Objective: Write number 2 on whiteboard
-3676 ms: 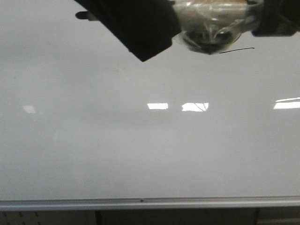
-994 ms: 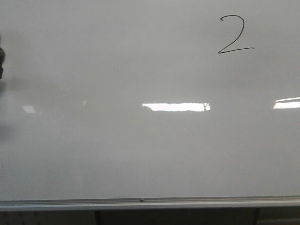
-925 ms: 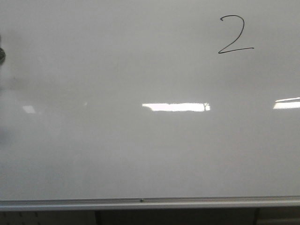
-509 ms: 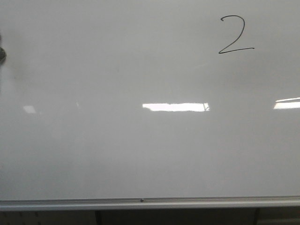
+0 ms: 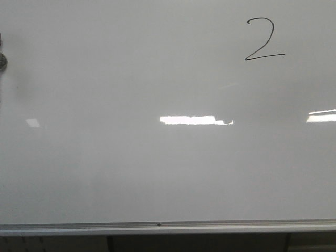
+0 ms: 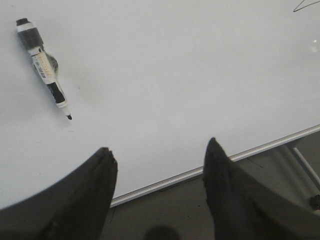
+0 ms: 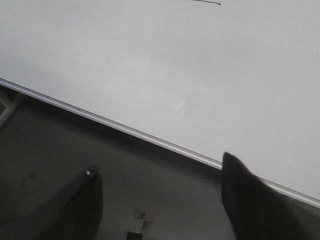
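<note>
**On the board, a finished digit and both arms drawn back**

At the far left edge of the front view, a small dark rounded shape point(image 5: 2, 61) sits against the large glossy pale grey-white whiteboard point(image 5: 131, 173); what it is cannot be told there. It has barely shifted over the last second. Several seconds ago a dark arm and a taped lens-like part covered the upper board, with only the base stroke showing; now the whole thin black hand-drawn number 2 point(image 5: 264, 39) stands clear at the upper right.

From the left wrist, a black-and-white marker pen point(image 6: 44, 66) lies flat on the surface, uncapped tip toward the silvery rail; its label is too blurred to read. The left gripper point(image 6: 160, 155) has its dark fingers point(image 6: 85, 200) spread, holding nothing. The right gripper point(image 7: 160, 172) likewise shows fingers point(image 7: 250, 200) wide apart, empty, over the rail.
</note>
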Robot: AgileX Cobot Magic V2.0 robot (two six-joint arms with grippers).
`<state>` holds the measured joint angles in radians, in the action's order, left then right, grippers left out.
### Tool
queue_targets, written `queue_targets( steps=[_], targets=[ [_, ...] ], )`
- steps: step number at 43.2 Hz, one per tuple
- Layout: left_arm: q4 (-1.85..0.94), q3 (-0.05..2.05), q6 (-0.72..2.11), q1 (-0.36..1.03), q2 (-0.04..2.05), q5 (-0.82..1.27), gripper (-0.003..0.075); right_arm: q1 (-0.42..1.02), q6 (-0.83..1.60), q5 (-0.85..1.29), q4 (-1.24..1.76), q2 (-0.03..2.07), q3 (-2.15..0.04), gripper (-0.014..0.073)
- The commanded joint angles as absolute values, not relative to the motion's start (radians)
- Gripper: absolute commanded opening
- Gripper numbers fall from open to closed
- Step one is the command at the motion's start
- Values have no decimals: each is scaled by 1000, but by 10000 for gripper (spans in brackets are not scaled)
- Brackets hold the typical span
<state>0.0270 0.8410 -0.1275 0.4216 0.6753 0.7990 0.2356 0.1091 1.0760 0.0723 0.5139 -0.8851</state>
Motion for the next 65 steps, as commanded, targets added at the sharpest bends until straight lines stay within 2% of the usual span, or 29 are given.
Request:
queue_targets(
  steps=[1,5,9,18,21,23,52,59,65],
  targets=[
    [18,877,-127,428,670,740,387,229,105,992,62,518,-906,522],
    [27,877,-125,428,672,740,384,229,105,991,62,518,-906,456],
    [42,877,-125,428,672,740,333,229,105,991,62,518,-906,322],
    [45,877,-125,428,672,731,76,229,105,991,69,518,-906,-5],
    [45,877,-125,428,672,731,5,229,105,991,75,518,-906,-74],
    [45,877,-125,428,672,731,-20,229,105,987,75,518,-906,-67],
    [47,865,-125,423,652,722,-20,229,105,979,75,518,-906,-71],
    [24,793,-113,308,559,679,-19,229,105,981,75,518,-906,-71],
    [24,642,-79,207,423,544,-19,229,105,981,75,518,-906,-71]
  ],
)
